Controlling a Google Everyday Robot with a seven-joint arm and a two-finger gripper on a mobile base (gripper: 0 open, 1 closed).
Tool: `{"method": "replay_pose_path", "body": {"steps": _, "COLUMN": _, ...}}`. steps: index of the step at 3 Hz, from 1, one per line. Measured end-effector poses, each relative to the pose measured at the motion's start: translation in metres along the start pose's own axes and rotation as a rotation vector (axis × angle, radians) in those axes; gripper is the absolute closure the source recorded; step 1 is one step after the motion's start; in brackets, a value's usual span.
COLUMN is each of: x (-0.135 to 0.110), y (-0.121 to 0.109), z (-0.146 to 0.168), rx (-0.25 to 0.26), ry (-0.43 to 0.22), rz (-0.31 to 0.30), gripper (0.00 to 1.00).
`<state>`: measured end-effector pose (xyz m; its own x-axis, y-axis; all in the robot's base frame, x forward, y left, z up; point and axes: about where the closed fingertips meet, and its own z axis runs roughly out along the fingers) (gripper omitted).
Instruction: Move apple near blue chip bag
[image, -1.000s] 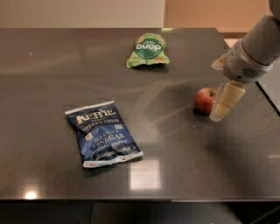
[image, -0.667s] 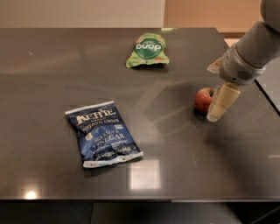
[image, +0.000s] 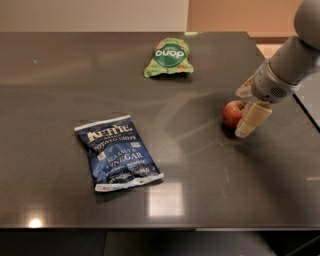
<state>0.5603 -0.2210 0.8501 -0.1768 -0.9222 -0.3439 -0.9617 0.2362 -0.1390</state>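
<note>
1. The blue Kettle chip bag (image: 119, 153) lies flat at the near left of the dark table (image: 210, 200), unmoved.
2. Mid-right, well apart from the bag, the apple (image: 232, 113) sits where it was. The gripper (image: 242, 113) has dropped around it, its fingers spread either side and not visibly clamped. A grasp looks imminent.
3. Farthest back, the green snack bag (image: 168, 57) is unchanged.

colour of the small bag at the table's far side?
Small bag is green, camera view. Gripper is beside the apple, at right.
</note>
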Motion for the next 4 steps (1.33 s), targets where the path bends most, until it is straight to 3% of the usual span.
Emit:
{"method": "replay_pose_path", "body": {"steps": 2, "x": -0.004, "y": 0.001, "z": -0.007, "rx": -0.024, "ry": -0.015, "rz": -0.010, "gripper": 0.67}}
{"method": "replay_pose_path", "body": {"steps": 3, "x": -0.037, "y": 0.022, "z": -0.016, "rx": -0.071, "ry": -0.049, "rz": -0.081, "gripper": 0.91}}
{"method": "replay_pose_path", "body": {"steps": 4, "x": -0.082, "y": 0.057, "z": -0.018, "rx": -0.128, "ry": -0.089, "rz": -0.199, "gripper": 1.00}}
